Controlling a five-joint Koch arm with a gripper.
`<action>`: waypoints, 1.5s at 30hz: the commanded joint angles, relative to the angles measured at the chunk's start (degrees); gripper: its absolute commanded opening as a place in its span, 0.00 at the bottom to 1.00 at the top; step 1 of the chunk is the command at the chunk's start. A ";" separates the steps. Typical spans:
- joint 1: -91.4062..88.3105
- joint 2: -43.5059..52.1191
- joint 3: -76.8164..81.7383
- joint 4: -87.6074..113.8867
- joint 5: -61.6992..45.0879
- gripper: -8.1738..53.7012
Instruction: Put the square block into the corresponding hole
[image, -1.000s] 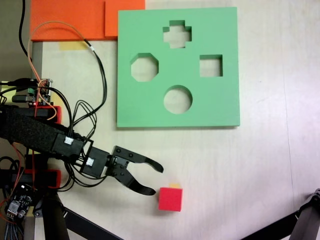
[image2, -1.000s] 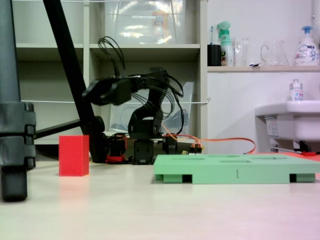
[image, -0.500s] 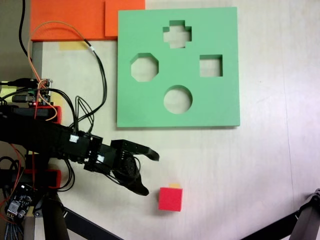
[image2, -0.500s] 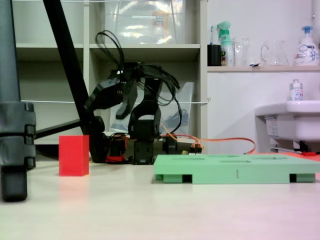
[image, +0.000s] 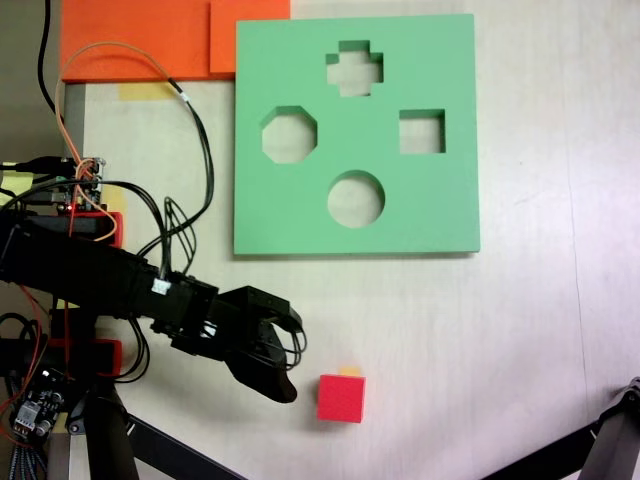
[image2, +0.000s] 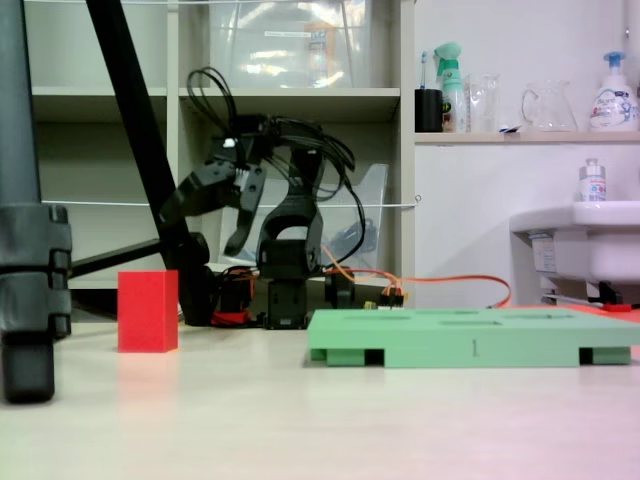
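Since a second ago the arm has swung its wrist downward and rolled it: the gripper (image: 290, 360), which lay flat with both curved jaws clearly spread, now points steeply toward the table, and from above its jaws overlap into one dark mass. In the low side view the gripper (image2: 235, 235) hangs nose-down above the table, both fingers showing, spread apart. The jaws are partly open now; nothing is between them.

Largest first, going outward from the gripper: the green foam board (image: 450, 200) lies well away, up and to the right in the view from above, flat on the table, and has not shifted. The corresponding hole (image: 421, 131) sits on the board's far right side, well apart from the gripper, and is empty. The square block (image: 341, 397) stands just right of and slightly below the jaw tips in the view from above, near but not touching, where it was before; the side view shows the square block (image2: 148, 310) upright on the table, lower than the gripper.

My reading: this is the pre-grasp alignment. The tilt suggests a descent onto the block comes next, with the lift and carry to the hole all undone.
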 joint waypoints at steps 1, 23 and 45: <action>1.14 -2.90 -5.36 3.08 -1.76 0.87; 7.56 -25.49 -19.69 1.41 -2.02 0.87; 7.65 -32.43 -17.84 -3.78 -0.53 0.84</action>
